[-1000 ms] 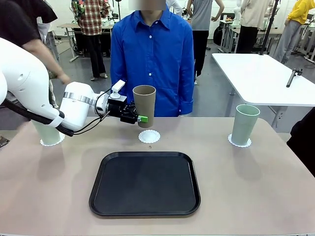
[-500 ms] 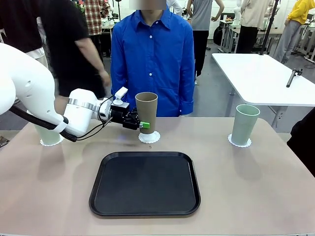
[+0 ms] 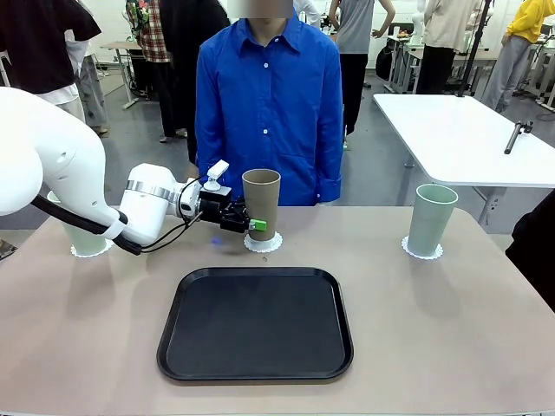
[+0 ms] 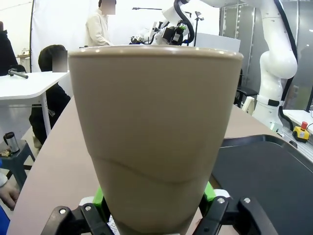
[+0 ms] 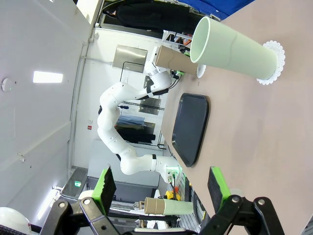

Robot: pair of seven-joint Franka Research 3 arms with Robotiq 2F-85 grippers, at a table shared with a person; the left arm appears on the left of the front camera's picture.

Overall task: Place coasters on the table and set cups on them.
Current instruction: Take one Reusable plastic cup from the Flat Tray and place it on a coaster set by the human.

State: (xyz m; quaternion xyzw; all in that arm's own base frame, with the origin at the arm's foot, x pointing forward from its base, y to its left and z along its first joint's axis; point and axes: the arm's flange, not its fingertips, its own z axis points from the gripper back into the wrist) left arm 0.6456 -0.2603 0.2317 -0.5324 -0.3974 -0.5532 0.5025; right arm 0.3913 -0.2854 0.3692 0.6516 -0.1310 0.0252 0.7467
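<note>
Front view: left gripper (image 3: 251, 224) clamped on tall tan-brown matte cup (image 3: 260, 203), held just above white scalloped paper coaster (image 3: 263, 243) near beige-pink table's (image 3: 451, 329) far edge; right gripper (image 5: 160, 188) jaws apart.

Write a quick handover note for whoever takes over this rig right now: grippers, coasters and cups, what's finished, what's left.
Left gripper: shut on the tall tan-brown tumbler, upright, base on or just above the middle white scalloped paper coaster.
Right gripper: open, holding nothing.
Done: right pale mint green tumbler stands on its coaster; left mint tumbler on its coaster, partly behind the left arm.
Black rounded tray sits on the beige-pink table.
Left: release the tan-brown tumbler, withdraw the arm.
</note>
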